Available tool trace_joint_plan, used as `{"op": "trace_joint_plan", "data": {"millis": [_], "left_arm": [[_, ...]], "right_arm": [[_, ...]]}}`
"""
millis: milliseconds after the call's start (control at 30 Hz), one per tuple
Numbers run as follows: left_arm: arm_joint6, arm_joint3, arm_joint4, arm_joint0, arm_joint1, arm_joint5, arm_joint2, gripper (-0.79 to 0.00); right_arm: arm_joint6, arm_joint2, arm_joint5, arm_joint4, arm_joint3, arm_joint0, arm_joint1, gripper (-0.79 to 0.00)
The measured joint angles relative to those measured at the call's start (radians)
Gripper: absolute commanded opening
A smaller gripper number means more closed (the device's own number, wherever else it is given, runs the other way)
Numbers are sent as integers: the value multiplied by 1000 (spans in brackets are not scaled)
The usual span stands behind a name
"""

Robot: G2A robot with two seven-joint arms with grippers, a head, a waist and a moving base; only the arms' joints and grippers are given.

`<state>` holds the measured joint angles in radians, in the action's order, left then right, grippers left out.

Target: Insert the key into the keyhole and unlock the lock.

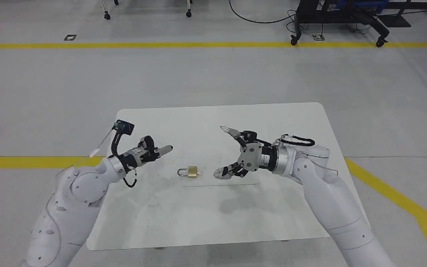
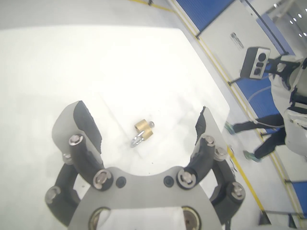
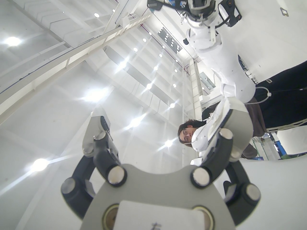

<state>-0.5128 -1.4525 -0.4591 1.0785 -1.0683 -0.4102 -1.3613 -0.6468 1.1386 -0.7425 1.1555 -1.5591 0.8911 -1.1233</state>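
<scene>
Top view is being taken up mostly by the white table (image 1: 280, 127), over which both arms are being held high. The right gripper (image 1: 225, 152), at centre right of the frame, is being held with its fingers spread wide and nothing between them. In the right wrist view it (image 3: 165, 123) is being pointed level, sideways, parted and empty. The left gripper (image 1: 159, 149), left of centre, is being aimed toward the middle of the table. In the left wrist view its fingers (image 2: 84, 120) are being shown well parted, with nothing pinched.

The padlock (image 1: 191, 171) is being seen flat on the table just below the frame's centre, between the two grippers and apart from both. Its shackle (image 2: 137, 141) is being judged closed. A small silvery stub (image 2: 151, 123) is being shown at the far end of the padlock's body. This is the key, already in the padlock.

The task is being judged as partly done. Nothing is being gripped, so steadying the padlock and turning the key both remain to be done.
</scene>
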Motion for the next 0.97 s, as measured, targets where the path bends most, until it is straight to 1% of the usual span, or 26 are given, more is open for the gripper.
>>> {"op": "trace_joint_plan", "data": {"millis": [33, 67, 167, 233, 267, 333, 367, 467, 533, 667, 833, 967], "left_arm": [[39, -42, -32, 36, 3, 37, -26, 0], [85, -92, -77, 79, 6, 86, -53, 0], [156, -181, -178, 149, 9, 185, -81, 0], [180, -211, -223, 168, 10, 228, -87, 0], [192, -226, -265, 175, 10, 257, -89, 0], [202, -246, -360, 179, 12, 307, -88, 0], [201, -257, -438, 180, 14, 344, -83, 0], [187, -271, -595, 173, 15, 415, -68, 0], [178, -278, -645, 166, 15, 431, -64, 0], [168, -293, -594, 163, 10, 431, -64, 0], [168, -293, -593, 163, 10, 431, -64, 0], [179, -294, -601, 178, 7, 430, -70, 0]], "right_arm": [[33, 10, 56, -38, -3, 4, 1, 0], [73, 23, 144, -101, -10, 10, 4, 0], [112, 60, 337, -273, -20, 30, 15, 0], [122, 90, 441, -373, -18, 47, 23, 0], [152, 111, 508, -447, -17, 60, 28, 0], [225, 136, 593, -576, -20, 84, 35, 0], [283, 149, 635, -666, -25, 100, 39, 0], [396, 172, 676, -840, -35, 137, 46, 0], [398, 183, 656, -882, -38, 150, 49, 0], [384, 186, 649, -874, -39, 151, 49, 0], [385, 186, 650, -875, -39, 151, 49, 0], [394, 194, 653, -926, -46, 173, 47, 0]]}}
